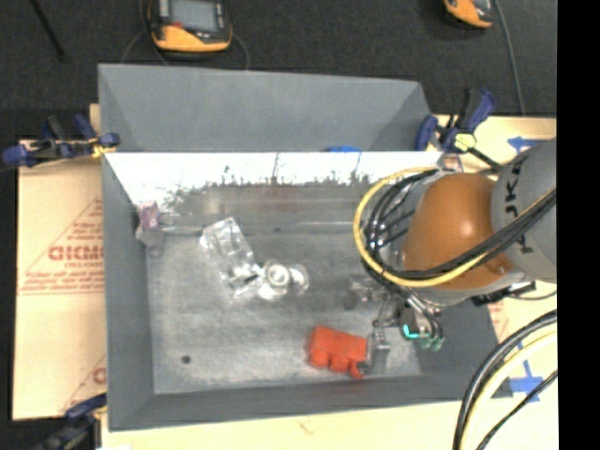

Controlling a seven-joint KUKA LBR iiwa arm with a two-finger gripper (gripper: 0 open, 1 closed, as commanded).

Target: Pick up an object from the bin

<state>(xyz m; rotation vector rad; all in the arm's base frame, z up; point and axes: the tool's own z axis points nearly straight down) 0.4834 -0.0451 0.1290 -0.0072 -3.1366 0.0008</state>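
My gripper point(381, 343) hangs low over the bin's front right part, just below the orange dome on the wrist. Its tip is right at the right end of a red blocky plastic thing point(334, 348) that lies flat near the bin's front wall. The view does not show whether the two touch. A clear plastic piece with a round silvery end point(247, 262) lies in the middle of the bin, well to the gripper's left.
A small purple thing point(148, 218) sits in the far left corner by the wall. The arm, its orange dome and looping cables cover the bin's right side. Bare floor stretches along the front left.
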